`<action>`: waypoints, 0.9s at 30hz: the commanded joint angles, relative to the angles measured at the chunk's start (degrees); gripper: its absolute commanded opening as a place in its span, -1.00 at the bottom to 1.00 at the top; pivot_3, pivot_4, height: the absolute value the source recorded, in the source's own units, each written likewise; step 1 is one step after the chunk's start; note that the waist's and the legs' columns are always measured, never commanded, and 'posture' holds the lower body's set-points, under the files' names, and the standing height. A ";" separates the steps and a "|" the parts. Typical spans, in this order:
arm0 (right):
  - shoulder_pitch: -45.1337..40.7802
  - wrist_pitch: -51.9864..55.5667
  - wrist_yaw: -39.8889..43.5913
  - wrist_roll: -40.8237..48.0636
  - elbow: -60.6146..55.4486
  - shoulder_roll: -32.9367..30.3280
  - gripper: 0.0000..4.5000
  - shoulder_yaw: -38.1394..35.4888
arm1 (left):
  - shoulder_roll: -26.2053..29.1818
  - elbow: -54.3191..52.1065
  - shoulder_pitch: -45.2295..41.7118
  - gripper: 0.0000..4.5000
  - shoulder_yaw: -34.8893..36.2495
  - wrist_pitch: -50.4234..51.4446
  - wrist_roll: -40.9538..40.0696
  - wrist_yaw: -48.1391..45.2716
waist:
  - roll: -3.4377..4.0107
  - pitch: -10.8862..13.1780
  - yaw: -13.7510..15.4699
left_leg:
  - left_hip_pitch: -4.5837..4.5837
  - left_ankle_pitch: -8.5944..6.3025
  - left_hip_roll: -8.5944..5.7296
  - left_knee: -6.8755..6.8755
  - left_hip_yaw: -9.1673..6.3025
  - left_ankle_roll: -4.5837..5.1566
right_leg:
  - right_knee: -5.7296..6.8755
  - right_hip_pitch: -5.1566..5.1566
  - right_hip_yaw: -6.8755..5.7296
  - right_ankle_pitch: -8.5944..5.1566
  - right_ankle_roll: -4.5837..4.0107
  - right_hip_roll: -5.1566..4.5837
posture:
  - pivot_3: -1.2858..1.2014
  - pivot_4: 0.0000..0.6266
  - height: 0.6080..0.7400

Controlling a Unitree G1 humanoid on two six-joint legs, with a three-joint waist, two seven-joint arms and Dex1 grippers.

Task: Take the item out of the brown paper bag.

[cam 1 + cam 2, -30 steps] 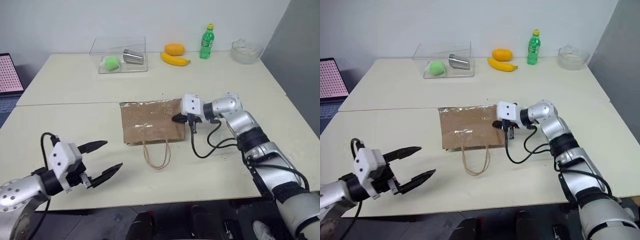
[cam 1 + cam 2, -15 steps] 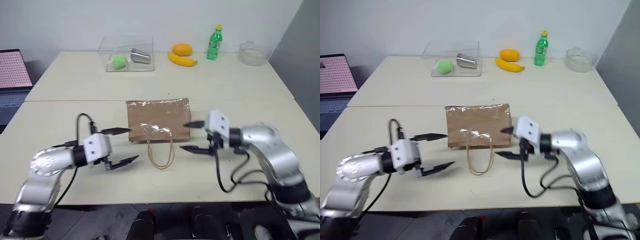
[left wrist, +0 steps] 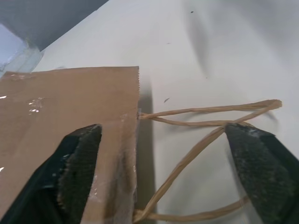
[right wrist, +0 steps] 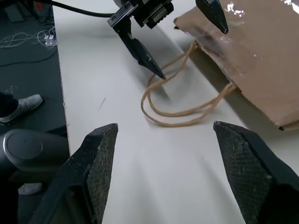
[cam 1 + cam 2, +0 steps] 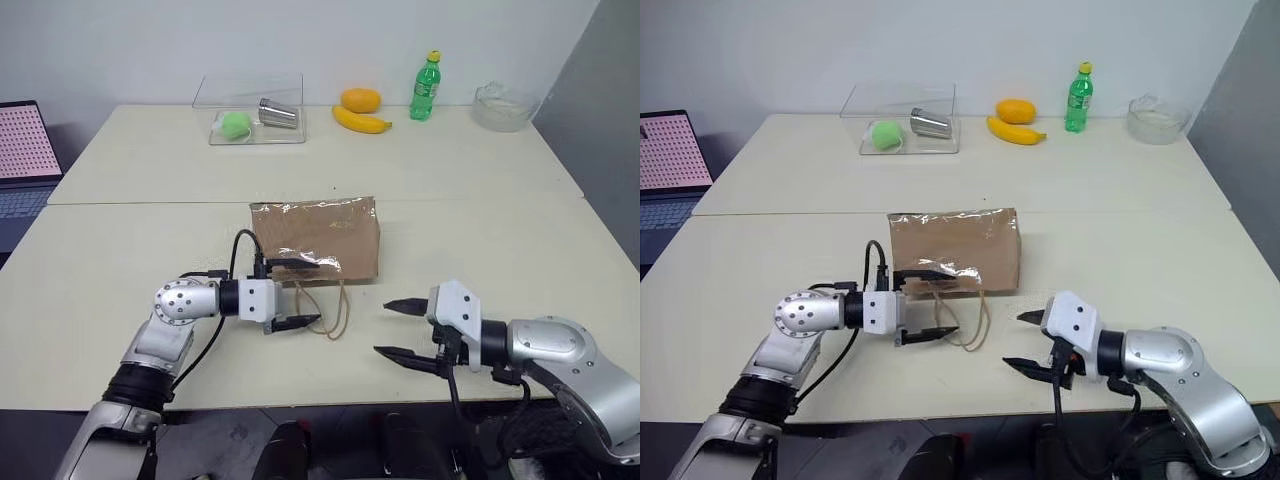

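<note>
The left gripper (image 5: 300,294) has swung in to the brown paper bag (image 5: 316,238), fingers spread around its handle edge, while the right gripper (image 5: 398,329) has let go and backed off, fingers spread; the item is hidden.

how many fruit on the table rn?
2, both at the far edge: an orange and a banana just in front of it, left of the green bottle. The green ball in the clear box isn't counted.
</note>
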 commanded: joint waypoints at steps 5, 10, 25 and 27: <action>2.12 -1.51 -0.59 2.48 -2.80 -2.47 0.54 -0.97 | 2.75 4.63 -3.84 0.18 -0.33 -6.66 -1.89 -4.25 | 0.00 0.00 -0.03 | 0.00 0.00 0.00 0.01 -0.01 0.00 | 0.00 0.02 -0.01 0.00 0.00 0.00 | 0.03 -0.52 1.00; 1.74 -1.56 -1.25 3.70 -2.72 -3.08 0.54 -0.69 | 3.11 6.04 -4.25 0.18 -0.87 -8.24 -2.87 -6.30 | 0.00 0.00 0.05 | 0.00 0.00 -0.01 0.02 -0.02 0.00 | 0.00 0.03 -0.01 0.00 0.00 0.01 | 0.03 -0.52 1.00; -0.55 -2.18 -4.01 2.77 -1.09 -3.95 0.54 4.59 | -2.22 8.47 -8.49 -0.52 -3.46 -8.75 -2.13 -5.33 | -0.02 -0.01 0.17 | -0.01 0.00 -0.01 0.10 -0.05 0.01 | 0.01 0.05 -0.03 0.00 0.01 0.02 | 0.03 -0.52 1.00; -1.20 -2.74 -4.82 1.58 -0.29 -3.62 0.54 6.39 | -2.80 8.32 -9.43 -0.82 -2.60 -5.64 -3.05 -4.06 | -0.02 -0.01 0.17 | -0.01 0.00 -0.02 0.10 -0.04 0.01 | 0.00 0.05 -0.02 0.00 0.02 0.02 | 0.03 -0.52 1.00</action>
